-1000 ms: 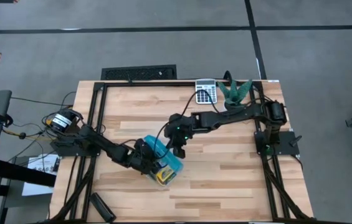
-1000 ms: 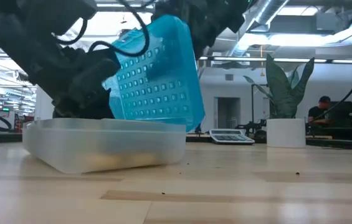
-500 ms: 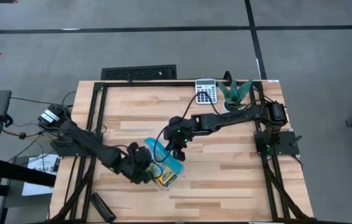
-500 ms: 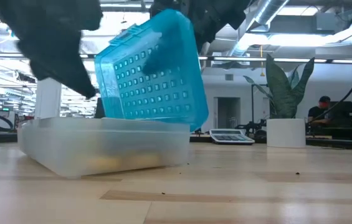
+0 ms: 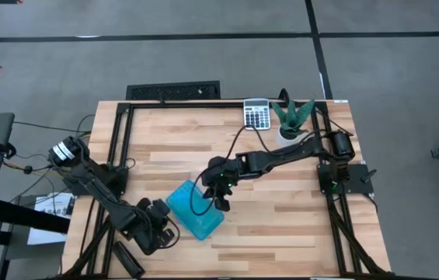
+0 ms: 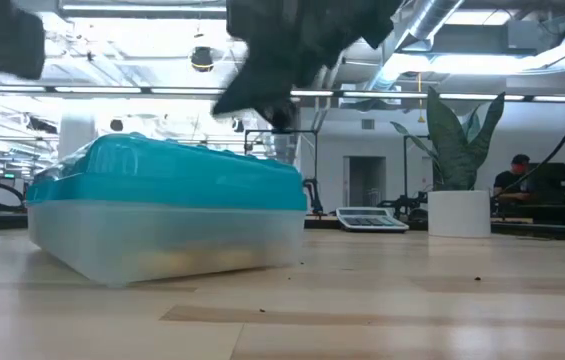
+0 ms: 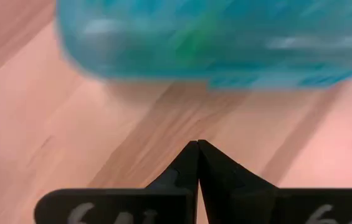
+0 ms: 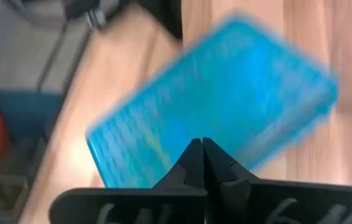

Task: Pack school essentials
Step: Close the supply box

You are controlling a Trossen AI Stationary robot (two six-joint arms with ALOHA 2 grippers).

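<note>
Stationery box (image 5: 195, 211), blue lid (image 6: 167, 172) down on its clear base, sits near the table's (image 5: 281, 233) near edge, bare wood right of it. Right gripper (image 5: 223, 204), fingers pressed together, hovers at its right edge; left gripper (image 5: 159, 233), also closed, sits just left. Contents blurred.

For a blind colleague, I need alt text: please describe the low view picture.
A clear plastic box with its blue lid closed sits on the wooden table, seen from table height. A dark robot arm hangs blurred above it. Behind stand a calculator and a potted plant.
</note>
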